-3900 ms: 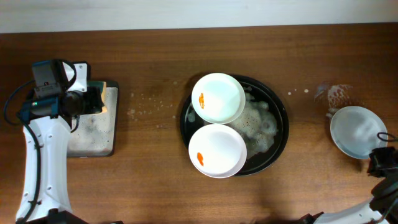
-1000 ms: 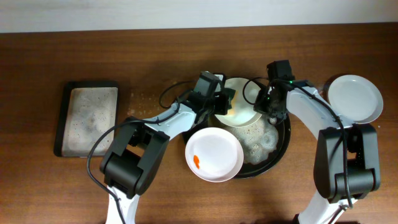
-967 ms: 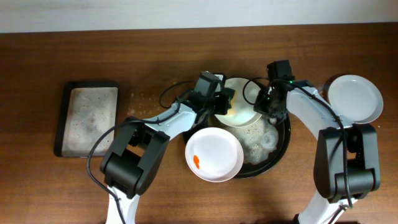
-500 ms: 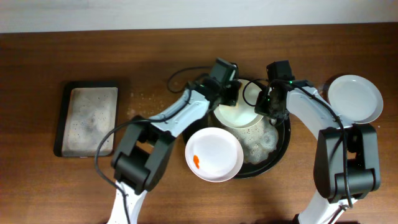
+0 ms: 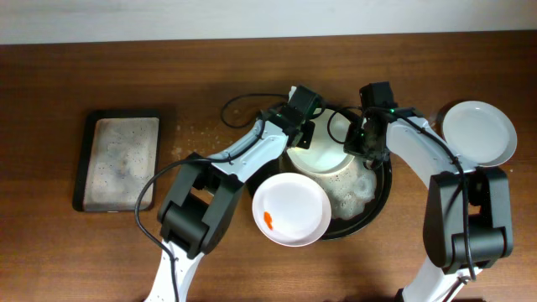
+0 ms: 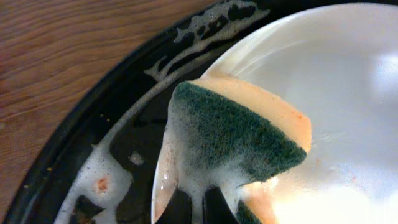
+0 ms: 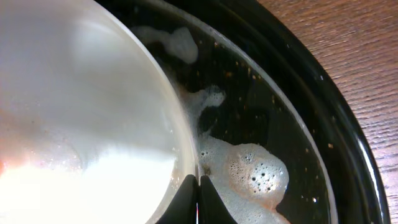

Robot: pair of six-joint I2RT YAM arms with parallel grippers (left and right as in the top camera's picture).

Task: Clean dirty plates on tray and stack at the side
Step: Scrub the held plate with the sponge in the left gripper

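Observation:
The round black tray holds soapy foam and two white plates. The back plate is tilted. My right gripper is shut on its right rim, as the right wrist view shows, with the plate to the left of the fingers. My left gripper is shut on a soapy green and yellow sponge and presses it on that plate's left part. The front plate has a small orange smear and overlaps the tray's front left rim. A third, faintly blue plate lies on the table at the right.
A small grey sponge tray with foam residue sits at the far left. Foam lies on the black tray's floor beside the held plate. The tray's rim borders the wooden table.
My left gripper has moved the sponge to the right from the sponge tray onto the back plate. The right gripper has moved from the third plate to the back plate's rim.

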